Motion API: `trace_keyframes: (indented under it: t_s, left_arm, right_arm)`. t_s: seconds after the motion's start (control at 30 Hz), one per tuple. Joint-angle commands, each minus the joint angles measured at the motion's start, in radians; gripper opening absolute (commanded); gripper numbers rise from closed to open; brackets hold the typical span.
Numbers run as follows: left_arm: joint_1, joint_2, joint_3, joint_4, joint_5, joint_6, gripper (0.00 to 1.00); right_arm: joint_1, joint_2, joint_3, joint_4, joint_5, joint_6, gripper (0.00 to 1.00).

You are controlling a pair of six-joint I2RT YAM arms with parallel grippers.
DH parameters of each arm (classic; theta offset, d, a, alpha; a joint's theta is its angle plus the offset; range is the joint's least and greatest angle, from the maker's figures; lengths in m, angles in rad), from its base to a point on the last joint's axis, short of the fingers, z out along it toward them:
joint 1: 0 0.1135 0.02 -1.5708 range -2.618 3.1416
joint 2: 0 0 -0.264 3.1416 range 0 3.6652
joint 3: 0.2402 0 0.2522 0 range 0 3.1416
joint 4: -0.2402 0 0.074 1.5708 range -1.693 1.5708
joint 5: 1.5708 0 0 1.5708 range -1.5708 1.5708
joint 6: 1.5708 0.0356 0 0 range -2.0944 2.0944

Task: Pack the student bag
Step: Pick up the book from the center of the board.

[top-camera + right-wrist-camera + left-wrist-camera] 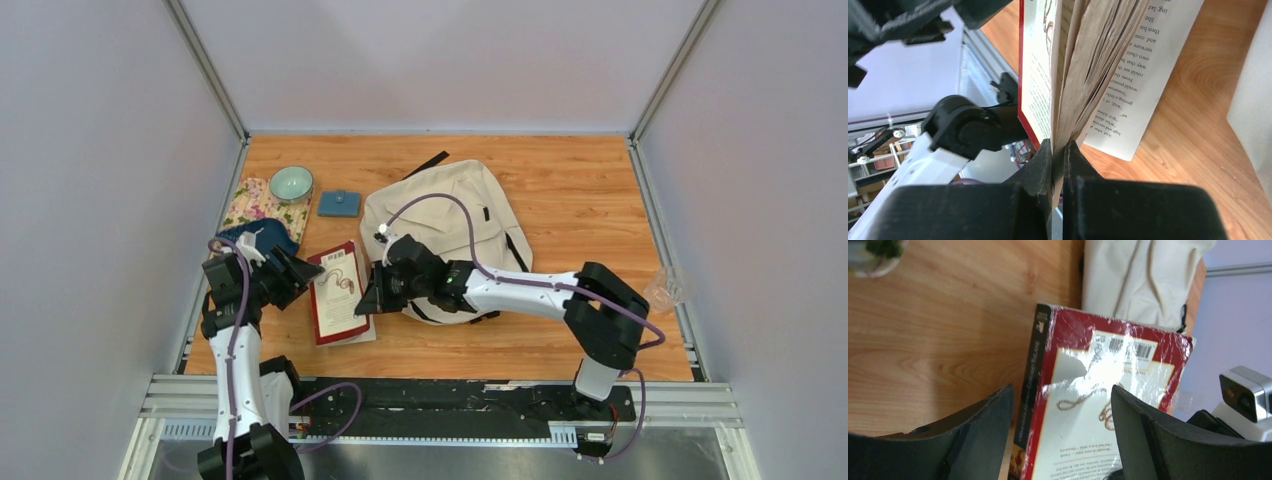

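The cream-beige student bag (pixel 445 225) lies in the middle of the table, partly under my right arm. A red-covered paperback book (pixel 338 290) is held up left of it. My right gripper (pixel 372 297) is shut on the book's cover and some pages at its right edge (pixel 1068 105), lifting them so the pages fan open. My left gripper (pixel 296 275) is open at the book's left edge; in the left wrist view the fingers (pixel 988 420) straddle the book's spine side (pixel 1088 405). The bag's fabric also shows in the left wrist view (pixel 1143 280).
A green bowl (pixel 291 183) sits on a floral cloth (pixel 250 203) at back left. A small blue pouch (pixel 339 204) lies beside them, and a dark blue item (pixel 268 236) is by the left arm. A clear plastic thing (pixel 667 289) sits at the right edge.
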Motion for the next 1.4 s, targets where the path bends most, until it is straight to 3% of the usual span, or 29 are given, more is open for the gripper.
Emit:
trace_keyframes:
  t_s: [0.0,0.2,0.33,0.5,0.63,0.83,1.07,1.37]
  left_arm:
    - [-0.002,0.044,0.199,-0.027,0.058,0.004,0.79]
    - [-0.034,0.07,0.348,-0.044,0.089,0.0,0.8]
    - [-0.075,0.058,0.31,0.137,0.193,-0.09,0.81]
    - [-0.253,-0.009,0.205,0.434,0.167,-0.213,0.82]
    - [-0.457,0.043,0.204,0.477,0.136,-0.187,0.84]
    - [-0.667,0.141,0.178,0.631,0.083,-0.201,0.84]
    - [-0.704,0.195,0.156,0.704,0.089,-0.21,0.84]
    - [-0.757,0.276,0.127,1.029,0.187,-0.368,0.84]
  right_arm:
    - [-0.005,-0.171,-0.026,0.043,0.046,-0.068,0.0]
    - [-0.054,-0.373,-0.113,-0.007,0.117,-0.074,0.0]
    - [-0.105,-0.502,-0.169,-0.069,0.149,-0.086,0.0]
    - [-0.181,-0.663,-0.263,-0.13,0.169,-0.088,0.0]
    - [-0.208,-0.751,-0.31,-0.149,0.163,-0.092,0.0]
    - [-0.211,-0.827,-0.338,-0.167,0.105,-0.091,0.0]
    - [-0.211,-0.93,-0.387,-0.146,0.04,-0.069,0.0]
    - [-0.211,-0.943,-0.413,-0.092,-0.061,-0.086,0.0]
